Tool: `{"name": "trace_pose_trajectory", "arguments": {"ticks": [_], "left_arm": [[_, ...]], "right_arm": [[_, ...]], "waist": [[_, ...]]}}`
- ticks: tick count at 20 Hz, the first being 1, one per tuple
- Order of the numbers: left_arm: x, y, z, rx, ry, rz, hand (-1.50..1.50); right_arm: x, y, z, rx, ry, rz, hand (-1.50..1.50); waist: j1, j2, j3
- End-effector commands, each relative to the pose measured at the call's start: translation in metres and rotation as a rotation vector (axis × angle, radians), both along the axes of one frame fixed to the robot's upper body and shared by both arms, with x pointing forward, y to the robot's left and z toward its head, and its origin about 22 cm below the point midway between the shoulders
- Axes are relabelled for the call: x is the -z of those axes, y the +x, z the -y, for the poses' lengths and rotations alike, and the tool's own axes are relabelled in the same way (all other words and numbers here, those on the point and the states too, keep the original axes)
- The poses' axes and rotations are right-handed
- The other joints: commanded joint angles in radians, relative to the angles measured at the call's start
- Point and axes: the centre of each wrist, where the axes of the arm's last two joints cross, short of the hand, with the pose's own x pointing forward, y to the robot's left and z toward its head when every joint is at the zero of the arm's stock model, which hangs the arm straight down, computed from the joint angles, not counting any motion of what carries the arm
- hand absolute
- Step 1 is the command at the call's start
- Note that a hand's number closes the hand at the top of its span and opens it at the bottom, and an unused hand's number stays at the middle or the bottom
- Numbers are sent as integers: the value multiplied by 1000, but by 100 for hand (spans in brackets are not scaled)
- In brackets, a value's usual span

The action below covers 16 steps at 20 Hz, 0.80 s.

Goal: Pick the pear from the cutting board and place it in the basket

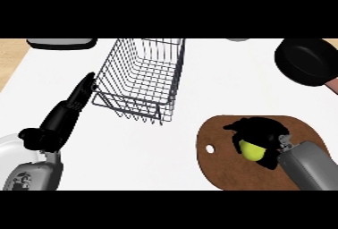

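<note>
One white desk (218, 89) carries a wire basket (132, 105) and a brown cutting board (224, 167). Left robot hand (66, 112) lies straight-fingered just beside the basket's left side. Right robot hand (260, 131) curls round the yellow-green pear (251, 150), over the board.

We find the cutting board (221, 172) at the near right of the counter (218, 89), with the pear (251, 150) on it, inside the curled fingers of our right hand (263, 132). The basket (142, 76) stands farther off and to the left, apart from the board. Our left hand (69, 109) lies just beside the basket's left wall, fingers straight. A pan (307, 60) sits far right, behind the board.
</note>
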Motion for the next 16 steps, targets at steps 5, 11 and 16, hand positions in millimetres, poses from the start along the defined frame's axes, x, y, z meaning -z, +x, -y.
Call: {"name": "trace_pose_trajectory", "arguments": {"ticks": [5,11,16], "left_arm": [[-9,4,-9,-4,15,-2,0],[-6,7,4,26,-5,-9,0],[-11,11,10,65,0,10,0]], "right_arm": [[2,-31,-147,159,152,179,150],[-12,-50,-173,347,208,427,150],[-18,-73,-196,497,345,481,150]], "waist": [[3,7,11],[34,7,14],[76,17,16]]}}
